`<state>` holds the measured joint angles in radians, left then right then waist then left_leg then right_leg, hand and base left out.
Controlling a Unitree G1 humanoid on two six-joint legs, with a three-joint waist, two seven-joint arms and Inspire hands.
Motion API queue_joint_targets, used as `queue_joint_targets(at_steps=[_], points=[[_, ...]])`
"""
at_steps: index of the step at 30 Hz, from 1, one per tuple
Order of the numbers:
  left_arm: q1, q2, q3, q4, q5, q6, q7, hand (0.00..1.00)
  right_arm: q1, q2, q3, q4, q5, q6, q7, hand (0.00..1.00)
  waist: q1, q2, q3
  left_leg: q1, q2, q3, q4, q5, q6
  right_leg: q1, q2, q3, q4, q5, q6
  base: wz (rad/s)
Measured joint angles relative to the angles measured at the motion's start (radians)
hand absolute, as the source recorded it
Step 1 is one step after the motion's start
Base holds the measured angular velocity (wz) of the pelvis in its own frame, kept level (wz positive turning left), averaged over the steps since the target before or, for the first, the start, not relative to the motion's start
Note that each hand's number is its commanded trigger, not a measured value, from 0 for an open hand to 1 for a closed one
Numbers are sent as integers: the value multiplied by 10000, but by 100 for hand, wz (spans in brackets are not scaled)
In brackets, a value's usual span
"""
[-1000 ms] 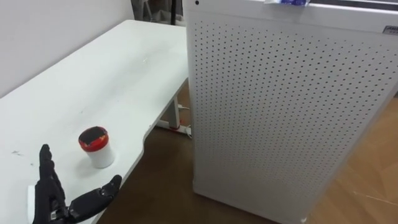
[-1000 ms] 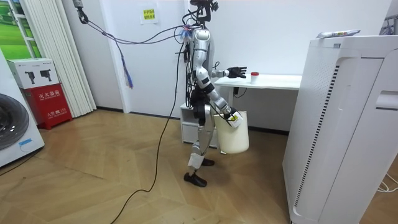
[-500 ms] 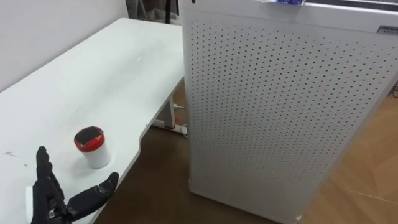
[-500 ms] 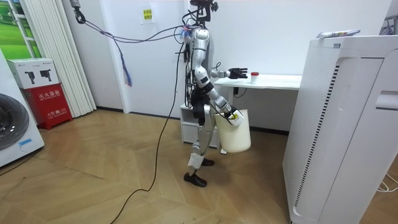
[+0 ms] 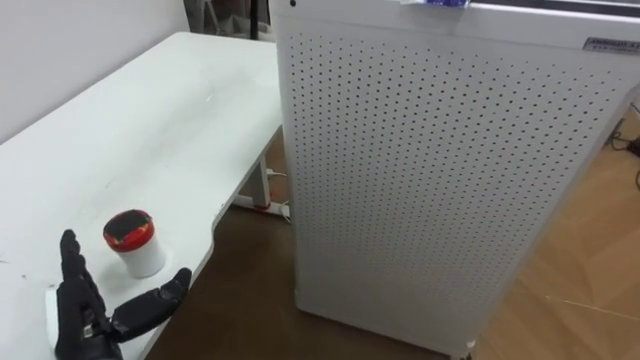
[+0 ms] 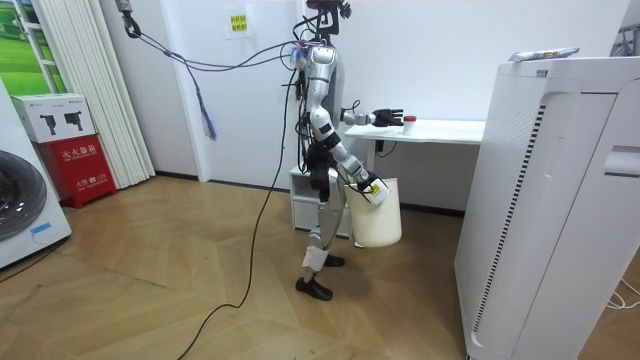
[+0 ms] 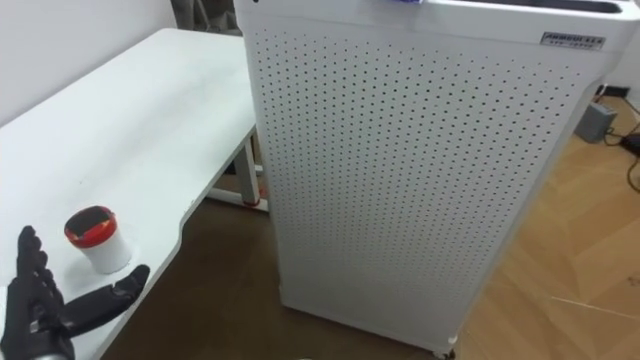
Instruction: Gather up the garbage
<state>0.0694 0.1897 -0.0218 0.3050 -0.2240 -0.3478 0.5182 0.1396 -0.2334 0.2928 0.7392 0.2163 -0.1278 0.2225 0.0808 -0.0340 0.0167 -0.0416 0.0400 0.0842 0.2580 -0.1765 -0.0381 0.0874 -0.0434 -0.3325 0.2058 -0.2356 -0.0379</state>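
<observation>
The robot stands upright on the wood floor at the near end of a white table (image 6: 452,130), facing along it, with a tall white perforated cabinet (image 5: 440,180) to its right. Task item: a small white jar with a red lid (image 5: 133,243) stands upright on the table near its right edge, at the point where that edge curves inward. Left hand (image 5: 85,315): raised over the near part of the table, fingers straight and spread, thumb held out to the right; it holds nothing. The jar sits just beyond the hand, in line with the gap between thumb and fingers, and apart from both. In the room view the same hand (image 6: 388,117) is extended level above the table, with the jar (image 6: 409,122) just past its fingertips. Right hand (image 6: 368,186): lowered beside the robot's thigh, at the upper rim of a white bin (image 6: 378,215) that hangs clear of the floor. Its fingers are too small there for the grip to be read. Surroundings, room view: the cabinet (image 6: 550,200) fills the right side, with a flat object (image 6: 545,53) lying on its top; a washing machine (image 6: 20,210) is at the left edge, with a red and white box (image 6: 60,140) beside it.
</observation>
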Motion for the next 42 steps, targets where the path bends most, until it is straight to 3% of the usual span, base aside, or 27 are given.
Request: queue_joint_targets(at_steps=[2, 8, 12, 19, 28, 33, 42], points=[[-265, 0, 13, 313, 3, 1, 9, 0, 10, 5, 0, 37, -48, 136, 26, 100, 0, 77, 16, -5, 0, 4, 0, -1, 2, -6, 0, 8, 0, 4, 5, 0], [-312, 0, 12, 465, -4, 11, 5, 0, 22, 16, 1, 130, -259, 314, 144, 100, -36, 146, 14, -55, 1, 18, 2, -2, 3, -53, -1, 27, 2, 4, 5, 0], [-315, 0, 13, 518, -3, 267, -21, 0, 28, 16, -5, 125, -261, 443, 178, 100, -140, 158, 4, -97, -3, -16, 13, -2, 3, -67, -6, -7, 0, 4, 5, 1], [-403, 0, 2, 1049, -14, 411, -82, 0, 34, 7, -9, -65, -255, 470, 198, 100, -273, 297, -104, -132, -1, -28, 35, -3, 4, -79, -6, 5, 0, 10, 10, 1], [-450, 0, -1, 1314, -18, 416, -6, 0, 12, -8, -9, -137, -257, 474, 200, 100, -305, 351, -68, -12, -1, -40, 24, -4, 7, 0, -5, 47, 5, 11, 11, 0], [-698, 3, 2, 1625, -390, 598, 0, 0, 12, -27, -9, -137, -256, 568, 206, 100, -300, 413, -27, -24, -11, -46, 17, -3, 9, -33, -2, 71, 22, 11, 10, 0], [-1155, 32, 180, 1952, -604, 599, 76, 0, 10, -55, -19, -137, -257, 568, 198, 100, -334, 380, -7, -51, -8, 1, -8, -3, 8, -68, 10, 109, -1, 11, 10, 0]])
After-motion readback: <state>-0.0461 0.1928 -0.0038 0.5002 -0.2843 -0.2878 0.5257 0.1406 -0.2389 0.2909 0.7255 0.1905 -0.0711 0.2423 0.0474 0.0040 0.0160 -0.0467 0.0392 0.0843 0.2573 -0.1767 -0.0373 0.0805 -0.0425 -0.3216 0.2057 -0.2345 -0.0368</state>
